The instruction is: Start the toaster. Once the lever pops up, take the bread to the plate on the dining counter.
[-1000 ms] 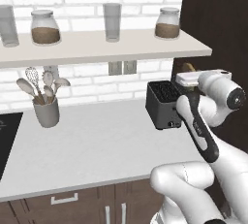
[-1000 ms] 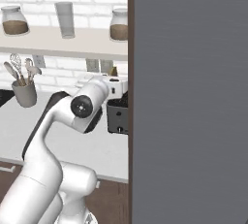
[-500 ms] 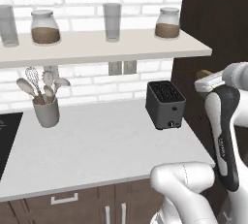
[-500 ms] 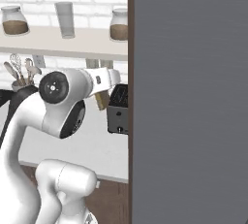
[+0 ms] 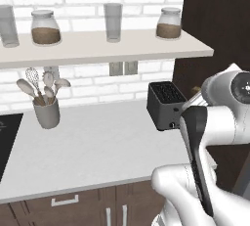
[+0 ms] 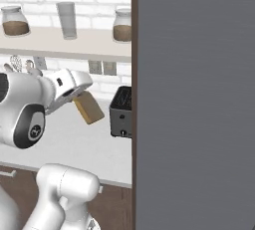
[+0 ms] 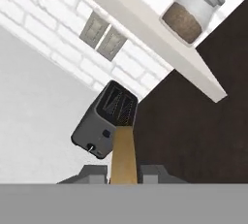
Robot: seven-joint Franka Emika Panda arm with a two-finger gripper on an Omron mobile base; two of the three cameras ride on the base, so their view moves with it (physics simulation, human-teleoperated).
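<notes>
Since a second ago the arm has swung back from the toaster [image 5: 167, 104], carrying the bread [image 6: 88, 107] clear of the slots; the slice now hangs in the air just left of the toaster in the right base view. In the hand view the jaws are clamped on the bread [image 7: 123, 154], seen edge-on between the dark fingertips [image 7: 95, 174], with the gripper [image 6: 74, 93] tilted down. Past the slice, the toaster sits on the pale table [image 5: 97, 146] against a white brick wall, beside a dark brown panel [image 5: 219, 24] to its right. A utensil holder [image 5: 46, 112] stands at the far left, well apart. Above, a shelf [image 5: 97, 46] carries two jars [image 5: 45, 27] and two glasses [image 5: 113, 22].
</notes>
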